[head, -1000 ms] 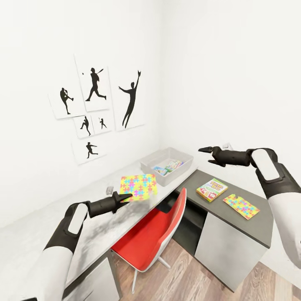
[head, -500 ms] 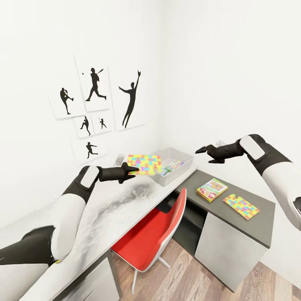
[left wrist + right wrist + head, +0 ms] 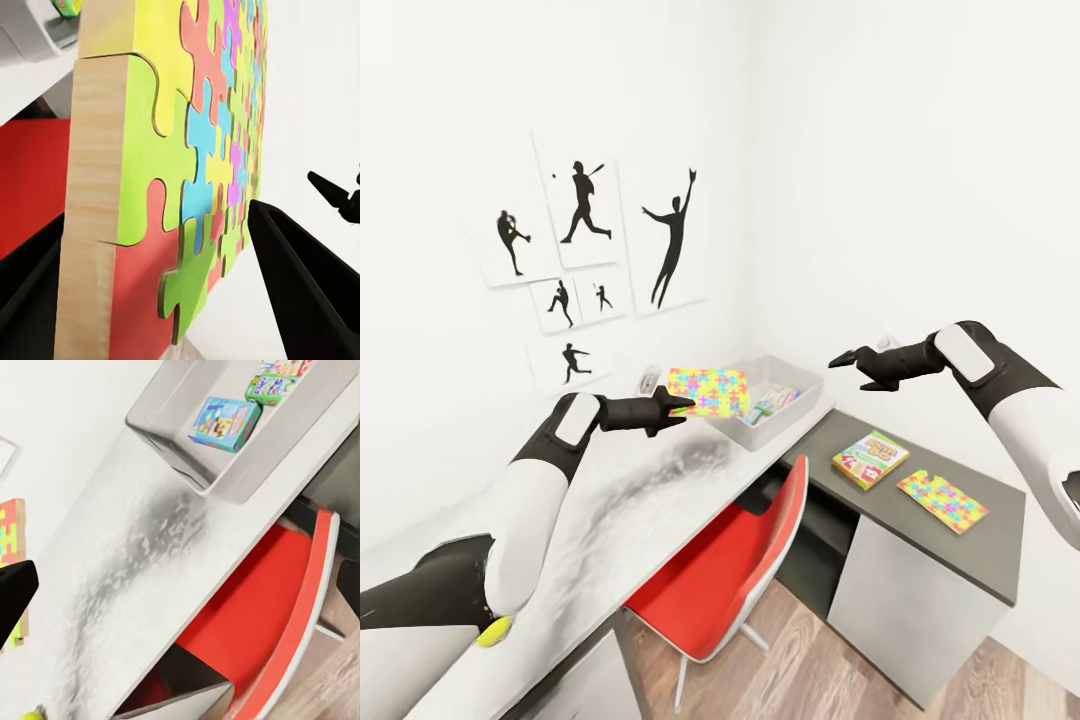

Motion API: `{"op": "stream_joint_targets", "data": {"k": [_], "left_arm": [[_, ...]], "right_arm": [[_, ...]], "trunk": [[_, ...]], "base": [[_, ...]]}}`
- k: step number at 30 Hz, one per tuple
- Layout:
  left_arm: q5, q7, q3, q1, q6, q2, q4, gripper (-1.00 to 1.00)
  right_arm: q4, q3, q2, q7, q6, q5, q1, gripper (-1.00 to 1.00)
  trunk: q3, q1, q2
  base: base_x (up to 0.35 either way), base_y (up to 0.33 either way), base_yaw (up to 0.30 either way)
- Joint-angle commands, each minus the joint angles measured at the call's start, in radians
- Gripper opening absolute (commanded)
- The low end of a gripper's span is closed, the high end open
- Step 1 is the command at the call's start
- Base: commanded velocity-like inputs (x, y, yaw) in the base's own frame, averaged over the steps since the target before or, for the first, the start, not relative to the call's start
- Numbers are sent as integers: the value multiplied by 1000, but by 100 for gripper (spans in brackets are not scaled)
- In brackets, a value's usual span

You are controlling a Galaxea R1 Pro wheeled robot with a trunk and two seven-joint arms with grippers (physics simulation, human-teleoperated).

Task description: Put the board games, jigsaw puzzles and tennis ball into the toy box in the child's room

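My left gripper (image 3: 678,405) is shut on the edge of a jigsaw puzzle (image 3: 708,391), holding it in the air beside the near-left corner of the toy box (image 3: 801,384). In the left wrist view the puzzle (image 3: 187,172) stands between both fingers (image 3: 300,285). In the toy box (image 3: 225,487) lie a blue board game (image 3: 223,423) and a green and white one (image 3: 274,386). A yellow-green and red board game (image 3: 869,459) and the second puzzle (image 3: 942,501) lie on the dark side unit. The tennis ball (image 3: 493,632) rests on the table (image 3: 630,500) under my left arm. My right gripper (image 3: 845,358) hovers open above the desk corner.
A red and white chair (image 3: 730,560) is tucked under the table in front of the toy box. White walls close the corner, with black silhouette posters (image 3: 585,260) on the left one. Wooden floor (image 3: 800,670) shows below.
A second ago the puzzle was low over the table; my left gripper has carried it up and toward the toy box. My right gripper drew back slightly. The view shifted a little.
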Motion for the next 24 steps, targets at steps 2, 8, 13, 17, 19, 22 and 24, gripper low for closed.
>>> {"op": "stream_joint_targets", "data": {"k": [2, 8, 13, 17, 19, 22, 24], "left_arm": [[-10, -5, 8, -1, 5, -1, 0, -100], [-10, -4, 8, -1, 4, 0, 0, -100], [-10, -4, 8, -1, 4, 1, 0, -100], [-10, -5, 8, -1, 4, 2, 0, -100], [-10, -5, 8, -1, 4, 3, 0, -100], [-10, -6, 8, -1, 4, 3, 0, -100], [-10, -6, 8, -1, 4, 3, 0, -100]], "right_arm": [[0, 5, -1, 10, 1, 8, -1, 100], [0, 3, -1, 10, 1, 7, 0, 100], [0, 3, -1, 10, 1, 7, 0, 100], [-1, 3, -1, 10, 1, 7, 0, 100], [-1, 3, -1, 10, 1, 7, 1, 100], [-1, 3, -1, 10, 1, 8, 0, 100], [-2, 3, -1, 10, 1, 7, 0, 100]], "trunk": [[-2, 1, -2], [-2, 1, -2], [-2, 1, -2], [-2, 1, -2], [-2, 1, -2], [-2, 1, -2], [-2, 1, -2]], "base": [[293, -7, 0], [278, -111, 0], [197, -238, 0], [130, -263, 0], [129, -147, 0], [162, -127, 5], [190, -193, 43]]}}
